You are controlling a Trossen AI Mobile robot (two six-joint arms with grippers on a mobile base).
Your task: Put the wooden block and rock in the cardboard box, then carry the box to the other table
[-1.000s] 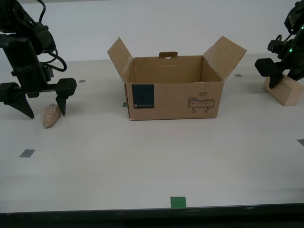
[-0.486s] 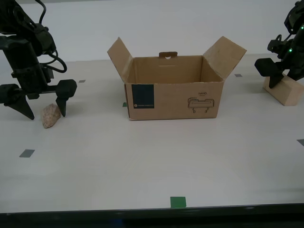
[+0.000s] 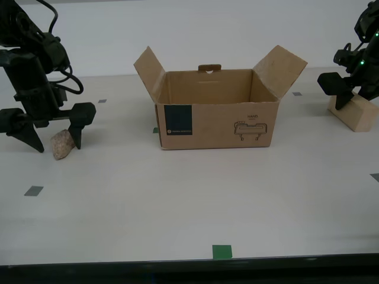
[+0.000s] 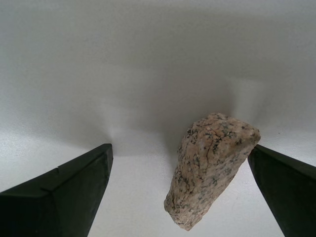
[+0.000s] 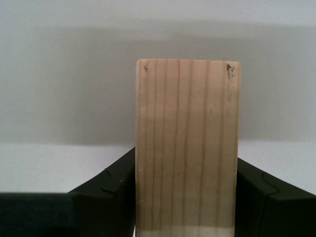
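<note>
Lying on the beige table, the rock (image 4: 210,168) is straddled by my second gripper (image 4: 197,197), spread wide; hard, lumpy, probably heavy, best pinched across its middle; the wooden block (image 5: 186,148), smooth and rigid, is clamped by my first gripper (image 5: 185,197).

Robot lab test bench — smooth beige tabletop (image 3: 177,201) with small grey and green tape squares (image 3: 222,251) as markers, plain white backdrop wall (image 3: 237,29), nothing domestic.

one cardboard box (image 3: 216,109), one rock (image 3: 60,144), one wooden block (image 3: 357,112), two grippers
</note>
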